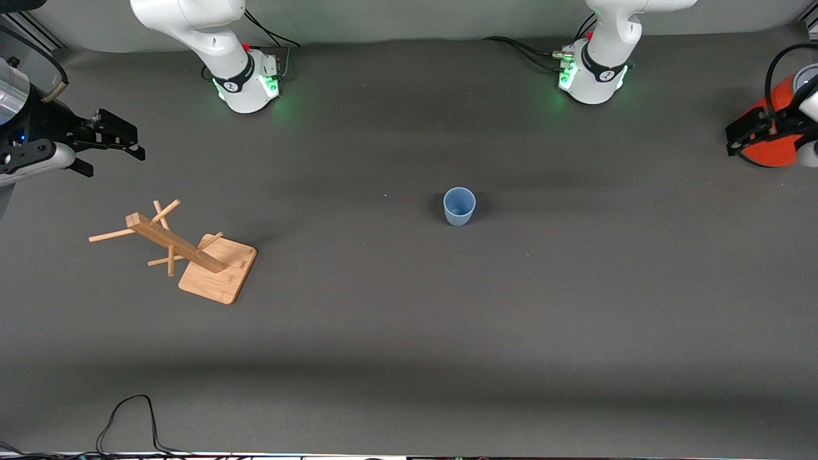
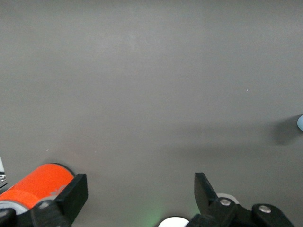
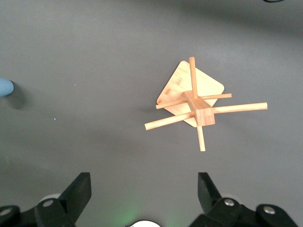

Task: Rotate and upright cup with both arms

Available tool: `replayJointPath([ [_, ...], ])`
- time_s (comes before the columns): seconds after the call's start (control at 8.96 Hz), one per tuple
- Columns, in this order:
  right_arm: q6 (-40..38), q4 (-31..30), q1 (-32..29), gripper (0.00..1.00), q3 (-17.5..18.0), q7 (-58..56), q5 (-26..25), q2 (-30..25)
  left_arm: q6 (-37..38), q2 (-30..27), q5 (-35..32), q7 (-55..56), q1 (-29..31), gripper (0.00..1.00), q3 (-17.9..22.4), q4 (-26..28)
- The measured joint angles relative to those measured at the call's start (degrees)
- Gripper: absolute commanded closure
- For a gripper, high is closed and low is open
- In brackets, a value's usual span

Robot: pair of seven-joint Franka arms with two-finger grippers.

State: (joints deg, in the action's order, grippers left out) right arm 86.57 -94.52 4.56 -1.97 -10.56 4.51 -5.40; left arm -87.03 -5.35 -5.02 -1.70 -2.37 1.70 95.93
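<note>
Here the cup stands upright, mouth up, near the middle of the dark grey table, alone, with nothing touching it; only a sliver of it shows at the edge of the left wrist view and of the right wrist view. Well apart from it, toward the right arm's end of the table and slightly nearer to the front camera, stands the wooden rack: a flat square base with an upright post and thin pegs sticking out to several sides, seen from straight above in the right wrist view. The right gripper hangs in the air over the right arm's end of the table, close to the rack but apart from it, its fingers spread wide and holding nothing. The left gripper hangs over the left arm's end of the table, well apart from the cup, its fingers likewise spread wide and empty. Just beside it is an orange cylinder with a grey top, which also shows next to one finger in the left wrist view. Both arms are away from the cup.
</note>
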Motion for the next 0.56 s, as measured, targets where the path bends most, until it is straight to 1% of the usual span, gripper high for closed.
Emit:
replayJointPath([
  [0.22,0.02,0.0,0.0,0.0,0.02,0.0,0.0,-0.06,-0.93,-0.09,4.09,-0.17,0.9,0.0,0.69,0.76],
  [0.56,0.07,0.0,0.0,0.0,0.12,0.0,0.0,-0.12,-1.01,-1.62,4.54,-0.61,1.2,0.0,0.64,0.69],
])
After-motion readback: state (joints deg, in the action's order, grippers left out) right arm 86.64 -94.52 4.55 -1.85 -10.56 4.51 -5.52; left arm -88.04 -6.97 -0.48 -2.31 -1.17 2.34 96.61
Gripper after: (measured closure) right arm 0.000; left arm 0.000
